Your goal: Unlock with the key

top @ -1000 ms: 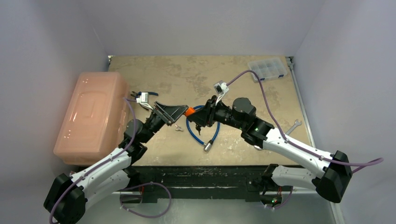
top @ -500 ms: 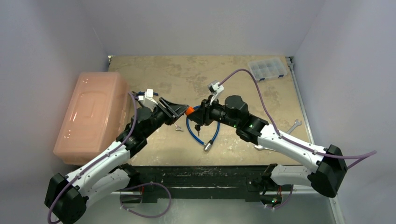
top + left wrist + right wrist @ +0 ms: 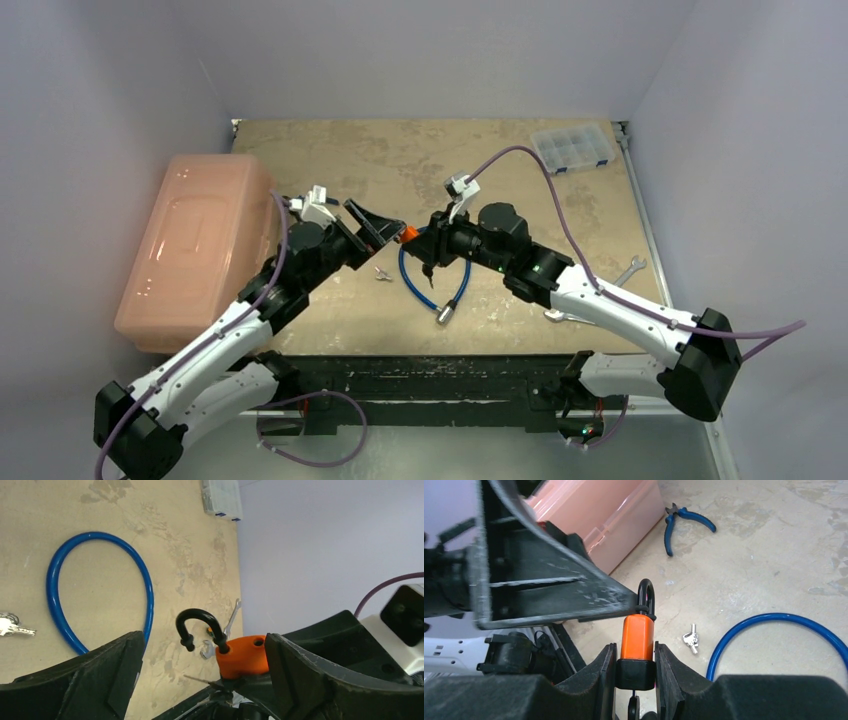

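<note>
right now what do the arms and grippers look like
The left arm and right arm have white shells with black joints. A purple cable runs along each to a white camera block at the wrist. The left gripper and right gripper are black with wedge-shaped fingers. A green light glows on the right arm.

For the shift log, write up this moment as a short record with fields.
padlock: orange, lifted off the table, clamped in right gripper
shackle: open, one leg out of the body
left gripper: open, fingers either side of padlock
keys: lying on table beside blue cable
</note>
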You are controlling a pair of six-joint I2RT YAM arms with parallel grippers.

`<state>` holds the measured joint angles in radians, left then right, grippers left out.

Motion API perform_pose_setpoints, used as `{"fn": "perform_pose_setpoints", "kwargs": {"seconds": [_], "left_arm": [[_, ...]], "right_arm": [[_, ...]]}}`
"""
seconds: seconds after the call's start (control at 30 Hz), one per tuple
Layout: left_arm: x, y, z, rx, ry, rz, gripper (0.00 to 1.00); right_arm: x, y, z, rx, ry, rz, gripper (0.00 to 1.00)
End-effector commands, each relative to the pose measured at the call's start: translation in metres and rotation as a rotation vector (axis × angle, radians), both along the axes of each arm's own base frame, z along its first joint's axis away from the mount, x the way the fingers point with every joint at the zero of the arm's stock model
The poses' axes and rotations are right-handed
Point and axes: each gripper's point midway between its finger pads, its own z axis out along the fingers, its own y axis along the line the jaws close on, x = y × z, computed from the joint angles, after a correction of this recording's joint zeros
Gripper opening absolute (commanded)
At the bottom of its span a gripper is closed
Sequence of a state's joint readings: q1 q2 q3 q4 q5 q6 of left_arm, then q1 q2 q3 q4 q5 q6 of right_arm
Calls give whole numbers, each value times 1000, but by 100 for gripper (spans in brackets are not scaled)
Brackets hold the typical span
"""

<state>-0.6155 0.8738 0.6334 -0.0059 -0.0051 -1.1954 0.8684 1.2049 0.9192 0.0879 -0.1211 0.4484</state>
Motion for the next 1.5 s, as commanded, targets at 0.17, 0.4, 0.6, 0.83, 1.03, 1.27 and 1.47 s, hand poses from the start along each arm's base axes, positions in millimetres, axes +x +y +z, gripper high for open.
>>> {"fn": "perform_pose_setpoints", "kwargs": {"seconds": [0.17, 0.4, 0.6, 0.83, 1.03, 1.27, 1.47], "left_arm": [[-17, 60, 63, 314, -213, 88, 99], [-41, 124, 67, 647, -319, 157, 98], [-43, 153, 38, 828, -333, 198, 98], [-49, 160, 37, 806, -372, 232, 98], [-52, 162, 42, 787, -398, 242, 98], [-54, 161, 45, 774, -420, 234, 98], [-55, 159, 45, 768, -431, 221, 98]], "right_arm": [[30, -27, 21, 50, -44, -144, 0], [71, -55, -3, 4, 8, -268, 0], [107, -50, -21, -31, 58, -262, 0], [143, -2, -39, -14, 159, -102, 0], [166, 43, -56, 38, 259, 9, 0], [184, 90, -79, 132, 365, 88, 0], [195, 113, -98, 159, 394, 151, 0]]}}
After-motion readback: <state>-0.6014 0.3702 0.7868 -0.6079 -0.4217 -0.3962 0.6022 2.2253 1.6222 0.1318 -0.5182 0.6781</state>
